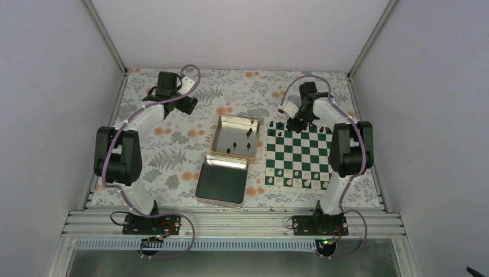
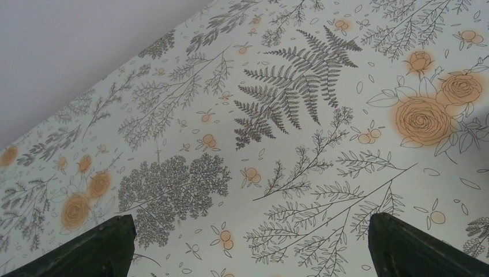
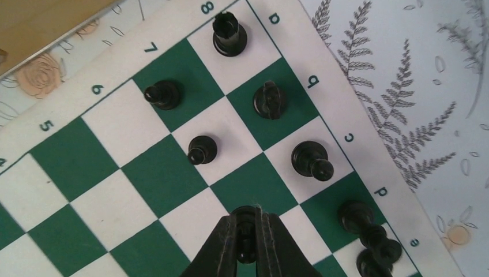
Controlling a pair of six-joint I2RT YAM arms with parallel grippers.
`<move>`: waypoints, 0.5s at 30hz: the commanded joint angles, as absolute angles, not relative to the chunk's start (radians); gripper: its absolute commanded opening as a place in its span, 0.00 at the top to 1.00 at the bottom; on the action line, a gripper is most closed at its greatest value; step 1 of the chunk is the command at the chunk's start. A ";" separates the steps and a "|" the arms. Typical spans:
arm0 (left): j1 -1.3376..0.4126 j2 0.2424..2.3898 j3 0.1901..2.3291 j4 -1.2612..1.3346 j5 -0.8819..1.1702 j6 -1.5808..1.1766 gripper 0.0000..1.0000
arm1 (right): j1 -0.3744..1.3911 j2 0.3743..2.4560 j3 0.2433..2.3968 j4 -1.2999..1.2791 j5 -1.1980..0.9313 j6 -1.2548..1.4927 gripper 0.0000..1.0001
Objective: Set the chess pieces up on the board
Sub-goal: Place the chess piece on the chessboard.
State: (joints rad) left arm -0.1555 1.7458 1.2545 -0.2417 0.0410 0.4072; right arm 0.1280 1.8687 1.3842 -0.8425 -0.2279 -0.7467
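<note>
Chess pieces (image 3: 202,149): one black figure is pinched in the clenched right gripper (image 3: 248,245), low over the board (image 3: 75,156). Others stand close to its right, more just ahead. The left gripper (image 2: 248,254) hangs spread wide above the floral tablecloth (image 2: 323,190).

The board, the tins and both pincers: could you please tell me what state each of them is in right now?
Board, lying flat, partly set up.
Left pincer, open, holding nothing.
Right pincer, shut on a black piece.
Far tin, open, a few black pieces standing inside.
Near tin, lying open side up.
</note>
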 commanded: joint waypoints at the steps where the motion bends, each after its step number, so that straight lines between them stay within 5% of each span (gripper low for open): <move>1: -0.162 1.746 1.281 -0.235 0.044 0.403 0.00 | 0.111 1.910 1.371 -0.800 -0.250 -0.746 0.93; 15: -0.161 1.749 1.274 -0.233 0.042 0.404 0.00 | 0.102 1.972 1.368 -0.802 -0.257 -0.748 0.92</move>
State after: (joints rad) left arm -0.1600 1.7458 1.2545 -0.2417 0.0402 0.4076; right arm 0.1089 1.9438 1.3735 -0.8040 -0.2317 -0.7490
